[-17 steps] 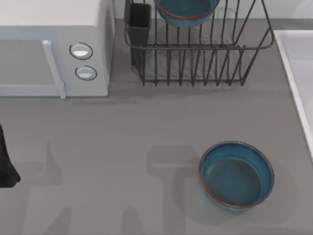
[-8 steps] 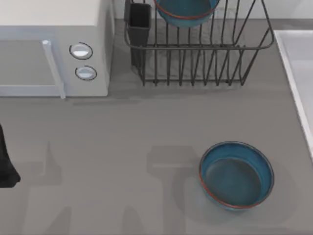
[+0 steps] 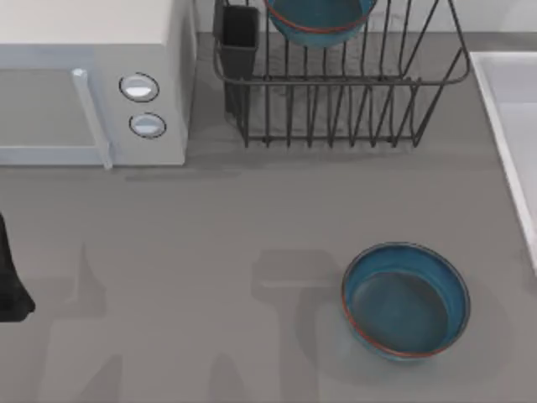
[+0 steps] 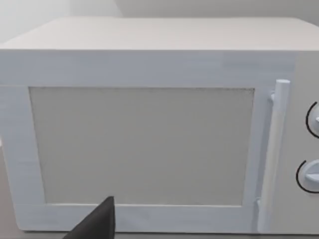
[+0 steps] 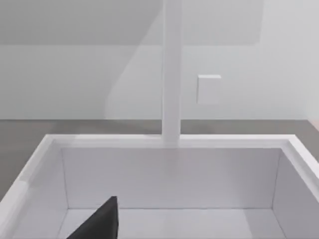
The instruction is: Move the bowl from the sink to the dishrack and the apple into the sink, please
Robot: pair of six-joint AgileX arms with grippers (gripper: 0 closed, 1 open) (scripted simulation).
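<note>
- Overhead, a round teal-blue glazed bowl (image 3: 406, 300) with a thin reddish-brown rim sits upright on the grey table (image 3: 210, 252), towards the right and near the front edge, apart from everything else.
- A second, look-alike teal-blue bowl (image 3: 320, 18) rests inside the black wire dishrack (image 3: 336, 92) at the back of the table, cut off by the top view's upper edge.
- A dark rectangular cutlery cup (image 3: 239, 38) stands at the dishrack's left corner, just beside the white microwave (image 3: 92, 84).
- The microwave fills the back left of the table, with two round dials (image 3: 139, 87) on its front and an upright bar handle (image 3: 92, 117) beside its door.
- A pale bluish-white rectangular sink (image 3: 512, 126) with a raised light rim runs along the table's right edge, partly out of view.
- The left arm shows as a dark shape (image 3: 10, 281) at the far left edge of the top view; its wrist camera faces the microwave door (image 4: 142, 144), with one dark fingertip (image 4: 97, 224) low in that picture. Whether these fingers are released or clenched cannot be told.
- The right wrist camera looks into the white sink basin (image 5: 169, 174), with a pale upright faucet column (image 5: 172, 69) behind its far rim and one dark fingertip (image 5: 99, 221) above the basin floor. Whether these fingers are released or clenched cannot be told either.
</note>
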